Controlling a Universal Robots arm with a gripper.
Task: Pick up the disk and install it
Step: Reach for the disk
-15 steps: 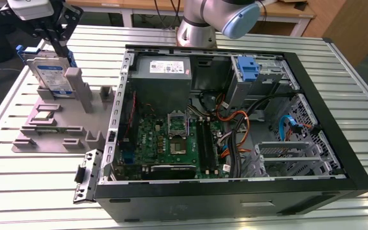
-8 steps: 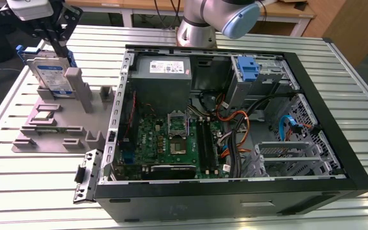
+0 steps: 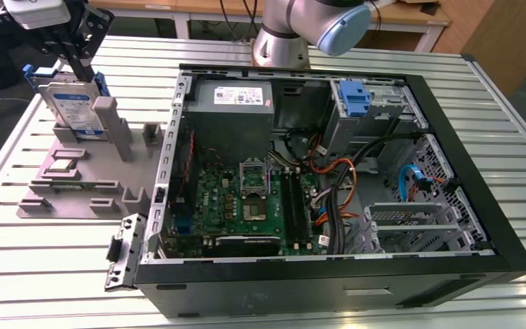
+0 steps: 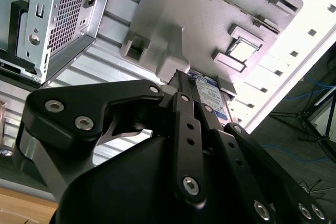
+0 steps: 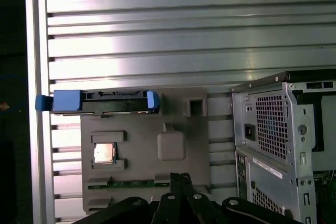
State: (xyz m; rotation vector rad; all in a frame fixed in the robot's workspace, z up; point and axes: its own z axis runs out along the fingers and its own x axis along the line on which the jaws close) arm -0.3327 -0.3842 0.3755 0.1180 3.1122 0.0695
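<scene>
Hovering above the grey fixture (image 3: 62, 205) in the exterior view, the gripper (image 3: 85, 74) is closed up narrow on nothing. Below it stands the disk (image 3: 66, 108), on edge: silver, white-and-blue label, blue carrier.

First wrist view: the disk (image 5: 100, 102) is edge-on, off to one side of the tool, with a processor chip (image 5: 104, 154) close by. The open computer case (image 5: 283, 129) is on the opposite side.

Second wrist view: the disk's label peeks past the fingers (image 4: 184, 103).

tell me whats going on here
The robot arm's gripper hangs just over the top of the disk, which stands upright in the grey holder on the table, to the exterior view's left of the open computer case. The disk is not yet installed; it is not gripped.
</scene>
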